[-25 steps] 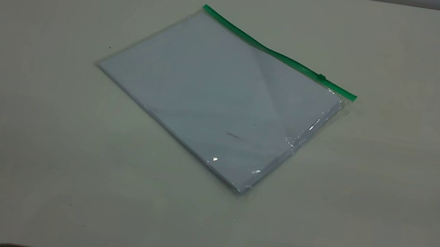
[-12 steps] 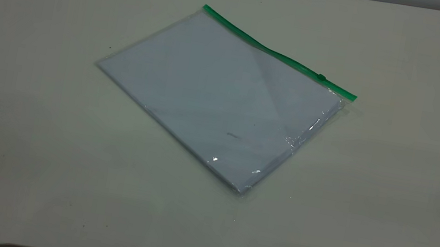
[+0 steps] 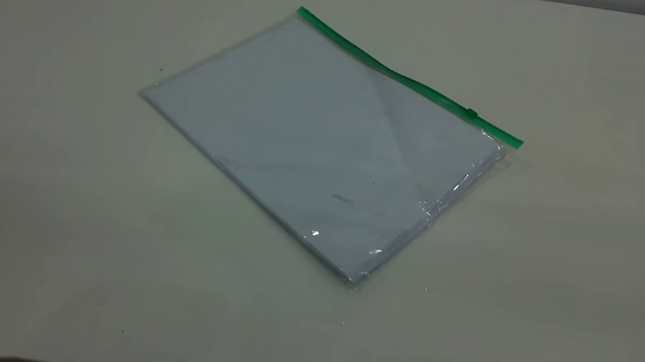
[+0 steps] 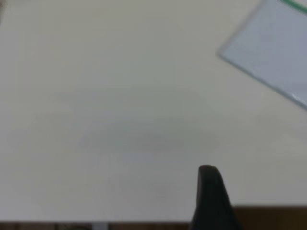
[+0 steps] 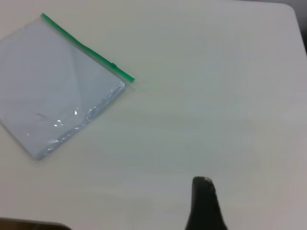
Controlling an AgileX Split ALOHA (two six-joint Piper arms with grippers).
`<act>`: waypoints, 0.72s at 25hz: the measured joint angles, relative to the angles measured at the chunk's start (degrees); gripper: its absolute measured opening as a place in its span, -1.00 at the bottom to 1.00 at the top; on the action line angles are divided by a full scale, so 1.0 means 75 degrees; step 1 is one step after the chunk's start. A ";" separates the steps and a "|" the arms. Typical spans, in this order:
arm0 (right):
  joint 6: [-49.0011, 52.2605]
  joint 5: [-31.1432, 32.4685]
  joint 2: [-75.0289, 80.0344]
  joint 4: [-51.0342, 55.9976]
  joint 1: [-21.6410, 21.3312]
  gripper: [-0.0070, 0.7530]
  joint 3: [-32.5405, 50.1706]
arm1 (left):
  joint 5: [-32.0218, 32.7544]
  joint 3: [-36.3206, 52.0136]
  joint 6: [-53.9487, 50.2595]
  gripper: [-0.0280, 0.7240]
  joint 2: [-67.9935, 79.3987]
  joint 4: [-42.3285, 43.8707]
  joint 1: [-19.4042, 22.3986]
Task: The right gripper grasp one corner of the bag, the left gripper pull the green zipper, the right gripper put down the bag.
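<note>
The bag (image 3: 329, 143) is lying flat near the middle of the table (image 3: 27, 223), exactly as in the two earlier pictures; nothing is shifting, so by my judgement the task is only beginning. Pale bluish-white sheets are showing through the clear plastic, filling most of it. The green zipper (image 3: 405, 78) is running along the far long edge, its slider tab (image 3: 471, 113) sitting close to the corner of the bag (image 3: 516, 141). The right gripper (image 5: 204, 203) is hanging well apart from that corner; the left gripper (image 4: 211, 196) is likewise waiting away from the pouch. Whether either is spread or pressed together, I cannot tell.
</note>
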 joint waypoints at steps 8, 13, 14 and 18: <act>0.0311 -0.0046 0.0740 0.0327 0.0000 0.48 -0.0479 | -0.0919 -0.1055 0.0012 0.53 0.2562 0.0276 0.0000; 0.0289 -0.1050 0.2352 0.0362 0.0000 0.48 -0.0617 | -0.2196 -0.1533 0.0037 0.53 0.4729 0.0276 0.0000; 0.0289 -0.1218 0.2722 0.0383 0.0000 0.48 -0.0617 | -0.2490 -0.1610 0.0040 0.53 0.5163 0.0269 0.0000; 0.0281 -0.1979 0.4054 0.0446 0.0000 0.48 -0.0617 | -0.3508 -0.1899 0.0046 0.53 0.6711 0.0004 0.0000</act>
